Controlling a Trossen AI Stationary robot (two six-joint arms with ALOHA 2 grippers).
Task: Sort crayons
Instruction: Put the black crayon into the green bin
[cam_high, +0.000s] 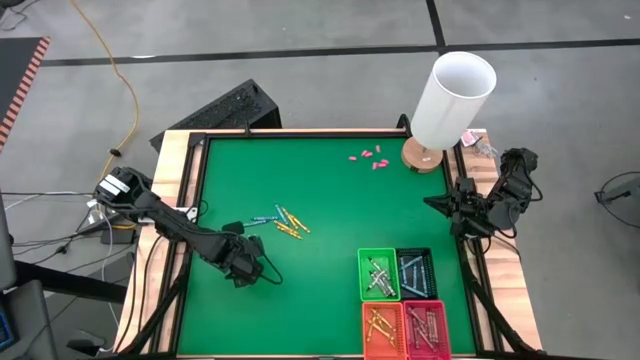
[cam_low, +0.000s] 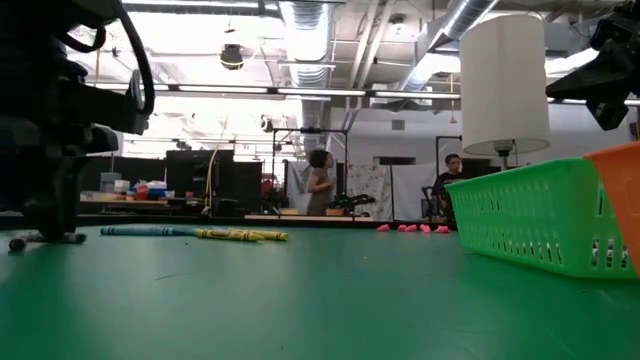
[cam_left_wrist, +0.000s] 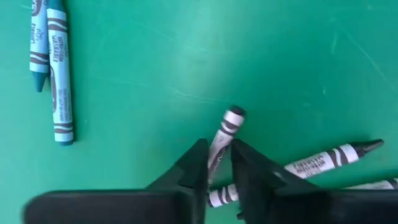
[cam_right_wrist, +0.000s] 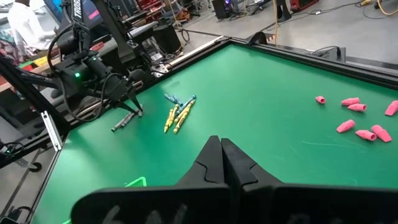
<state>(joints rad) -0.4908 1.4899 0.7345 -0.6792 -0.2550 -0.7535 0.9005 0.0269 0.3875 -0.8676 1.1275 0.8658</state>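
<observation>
Left gripper (cam_left_wrist: 217, 165) is down on the green table (cam_left_wrist: 155, 62), fingers pinching a grey crayon (cam_left_wrist: 225, 134) near its middle, likely for a level lift. A second grey crayon (cam_left_wrist: 329, 158) lies partly under the fingers. Blue crayons (cam_left_wrist: 53, 68) lie near, bins (cam_high: 400, 295) well apart. Right gripper (cam_right_wrist: 222, 162) waits clenched, empty, at the right table edge.

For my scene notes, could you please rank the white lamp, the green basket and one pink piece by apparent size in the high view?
1. white lamp, though it stands tall, nearer the camera
2. green basket
3. pink piece
</observation>
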